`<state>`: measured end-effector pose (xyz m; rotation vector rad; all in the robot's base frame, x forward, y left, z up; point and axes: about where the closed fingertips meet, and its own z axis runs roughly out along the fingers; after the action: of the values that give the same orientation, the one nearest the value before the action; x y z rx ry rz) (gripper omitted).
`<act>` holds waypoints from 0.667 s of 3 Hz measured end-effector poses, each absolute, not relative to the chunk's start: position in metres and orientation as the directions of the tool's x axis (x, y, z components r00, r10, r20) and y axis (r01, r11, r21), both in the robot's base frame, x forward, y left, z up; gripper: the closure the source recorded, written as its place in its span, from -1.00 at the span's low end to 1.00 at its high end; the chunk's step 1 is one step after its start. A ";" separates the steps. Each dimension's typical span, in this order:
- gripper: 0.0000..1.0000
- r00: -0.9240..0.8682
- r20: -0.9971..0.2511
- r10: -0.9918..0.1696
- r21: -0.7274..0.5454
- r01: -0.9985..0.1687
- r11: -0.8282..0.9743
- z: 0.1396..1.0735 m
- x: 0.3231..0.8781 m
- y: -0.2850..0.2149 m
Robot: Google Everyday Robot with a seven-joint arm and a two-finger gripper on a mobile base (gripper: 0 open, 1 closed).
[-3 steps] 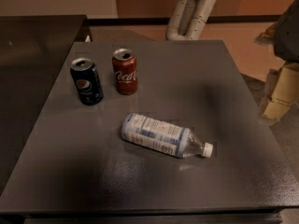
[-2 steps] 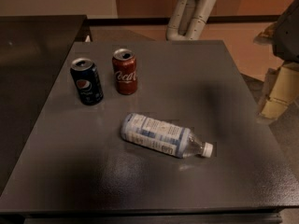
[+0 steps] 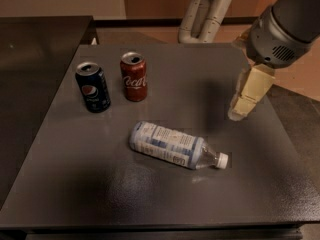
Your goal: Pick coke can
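The coke can (image 3: 134, 77) is a small red can with white script and a silver top. It stands upright at the back left of the dark grey table (image 3: 165, 204). My gripper (image 3: 240, 110) hangs cream-coloured from the grey arm (image 3: 285, 24) above the table's right side, far to the right of the coke can and apart from it. It holds nothing that I can see.
A dark blue soda can (image 3: 93, 87) stands just left of the coke can. A clear plastic water bottle (image 3: 172, 145) lies on its side mid-table, cap pointing right. A darker counter (image 3: 35, 59) adjoins on the left. A white robot arm segment (image 3: 205, 11) stands behind the table.
My gripper and arm have moved left, from beyond the table's right edge to above its right side. The cans and the bottle have not moved.
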<state>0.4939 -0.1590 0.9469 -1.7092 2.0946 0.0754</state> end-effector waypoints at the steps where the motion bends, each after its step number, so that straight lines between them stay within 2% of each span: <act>1: -1.00 -0.121 -0.406 -0.906 -0.216 -0.950 0.224 0.937 0.510 -0.137; 2: -1.00 -0.093 -0.458 -0.884 -0.212 -0.954 0.211 0.931 0.530 -0.112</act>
<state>0.5297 -0.1120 0.9313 -1.6980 2.0020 0.1903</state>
